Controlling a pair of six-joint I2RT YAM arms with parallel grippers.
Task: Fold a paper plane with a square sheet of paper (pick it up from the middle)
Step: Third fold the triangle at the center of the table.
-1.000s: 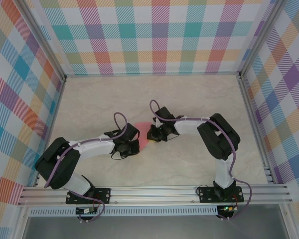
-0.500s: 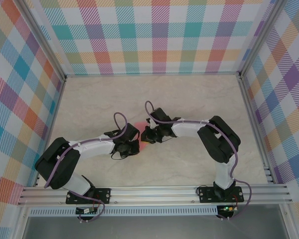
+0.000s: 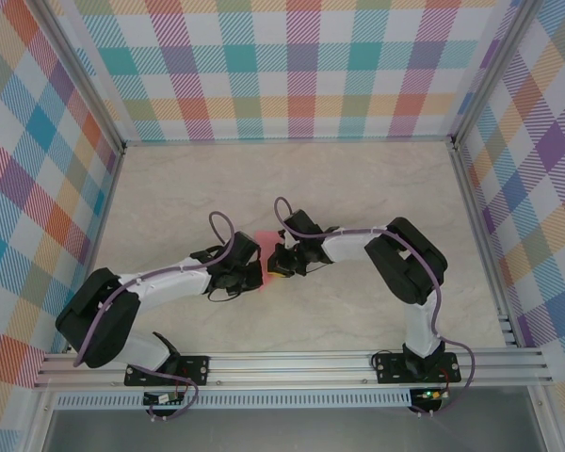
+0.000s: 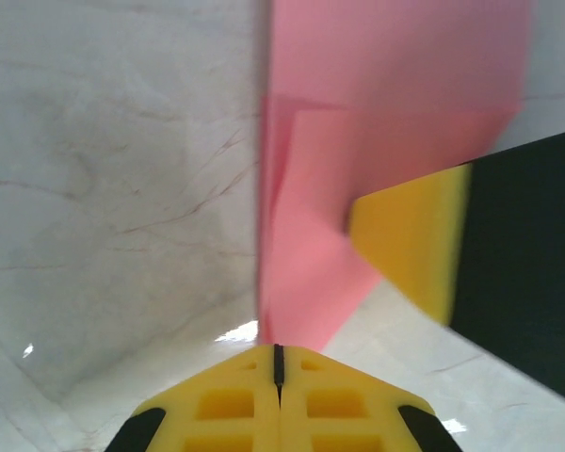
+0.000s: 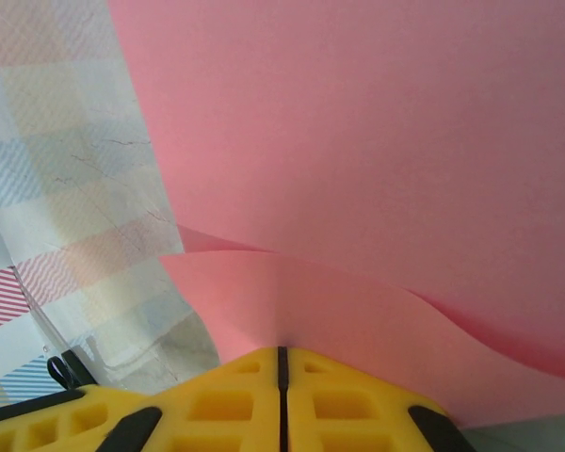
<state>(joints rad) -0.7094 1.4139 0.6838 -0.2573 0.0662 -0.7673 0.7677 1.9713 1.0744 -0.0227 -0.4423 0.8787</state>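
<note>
Pink paper [image 4: 311, 245] pressed down by right gripper [image 5: 282, 351].

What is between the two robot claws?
A partly folded pink sheet of paper, seen from the top camera. The right gripper presses it down.
</note>
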